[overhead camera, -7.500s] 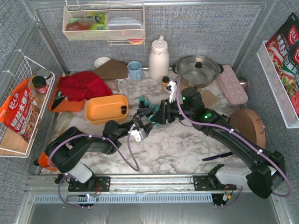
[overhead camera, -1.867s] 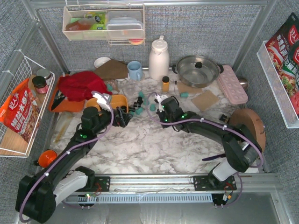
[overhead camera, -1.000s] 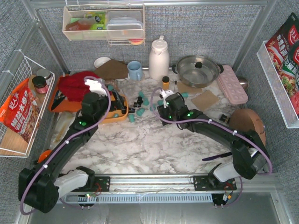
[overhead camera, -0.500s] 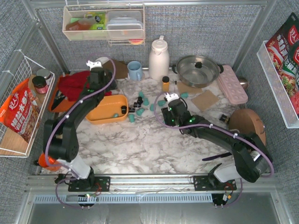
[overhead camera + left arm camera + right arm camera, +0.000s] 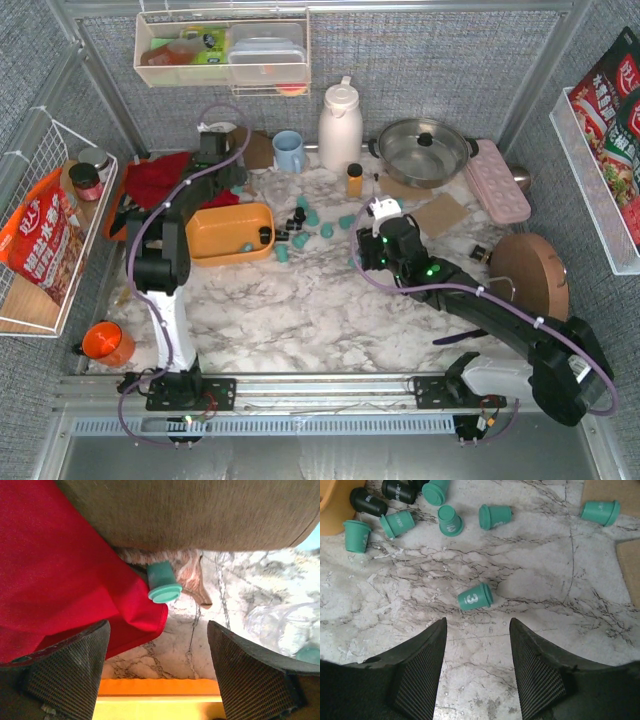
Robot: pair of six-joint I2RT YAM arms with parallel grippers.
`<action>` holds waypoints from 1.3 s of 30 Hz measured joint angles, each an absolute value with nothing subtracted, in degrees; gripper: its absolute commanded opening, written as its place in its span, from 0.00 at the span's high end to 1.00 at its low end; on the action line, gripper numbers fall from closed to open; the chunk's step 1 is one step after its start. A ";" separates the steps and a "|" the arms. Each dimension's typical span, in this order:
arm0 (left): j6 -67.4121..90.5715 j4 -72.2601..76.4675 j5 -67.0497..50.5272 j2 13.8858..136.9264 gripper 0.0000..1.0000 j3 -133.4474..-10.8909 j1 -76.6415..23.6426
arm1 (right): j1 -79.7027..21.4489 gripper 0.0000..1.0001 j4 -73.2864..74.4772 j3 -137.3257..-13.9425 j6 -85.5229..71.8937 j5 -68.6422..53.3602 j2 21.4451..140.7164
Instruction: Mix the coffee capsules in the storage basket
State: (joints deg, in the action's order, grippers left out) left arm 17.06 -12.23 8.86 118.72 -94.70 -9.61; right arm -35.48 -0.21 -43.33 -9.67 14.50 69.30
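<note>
The orange storage basket [image 5: 228, 232] lies left of centre with one teal and one black capsule [image 5: 265, 236] inside. Several coffee capsules [image 5: 311, 216] lie loose on the marble to its right. My left gripper [image 5: 222, 178] is open behind the basket, at the red cloth [image 5: 60, 570]. Ahead of its fingers a teal capsule [image 5: 164, 582] lies at the cloth's edge, and the basket rim [image 5: 160, 700] shows below. My right gripper [image 5: 477, 665] is open and empty just short of a teal capsule marked 3 [image 5: 475, 597]. More teal capsules [image 5: 450, 520] and black ones [image 5: 367, 501] lie beyond.
A blue mug [image 5: 289, 151], white jug [image 5: 340, 127], amber bottle [image 5: 354, 179] and lidded pot [image 5: 422, 150] stand along the back. A cardboard piece [image 5: 440, 214] and pink tray [image 5: 497, 180] lie at right. A wire rack [image 5: 50, 230] hangs at left.
My left arm has swung from over the basket back to the red cloth, its jaws widening a little. My right gripper has moved lower and a little to the right, away from the capsule cluster.
</note>
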 measured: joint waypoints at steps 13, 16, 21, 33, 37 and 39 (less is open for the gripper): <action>12.75 -8.80 6.66 123.72 0.26 -90.74 -9.72 | -35.48 0.42 -0.16 -42.44 -8.64 13.41 67.16; 11.99 -7.11 7.40 124.31 0.27 -90.50 -9.76 | -35.48 0.42 -0.16 -42.37 -8.45 13.15 67.13; 12.40 -5.15 7.44 124.25 0.27 -89.97 -9.87 | -35.48 0.42 -0.16 -42.35 -8.29 13.02 67.11; 19.38 -5.32 7.79 122.28 0.27 -91.26 -10.31 | -35.46 0.42 -0.19 -42.35 -8.23 12.95 67.35; 19.79 -5.78 8.03 120.99 0.27 -90.98 -10.87 | -35.31 0.42 -0.19 -42.35 -8.21 12.56 67.37; 19.77 -6.31 8.67 120.14 0.27 -90.83 -11.49 | -35.31 0.42 -0.21 -42.35 -8.21 12.56 67.55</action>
State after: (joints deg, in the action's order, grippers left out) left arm 19.77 -6.31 8.67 120.14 -90.83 -11.49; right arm -35.31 -0.21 -42.35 -8.21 12.56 67.55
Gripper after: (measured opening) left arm 0.731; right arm 0.582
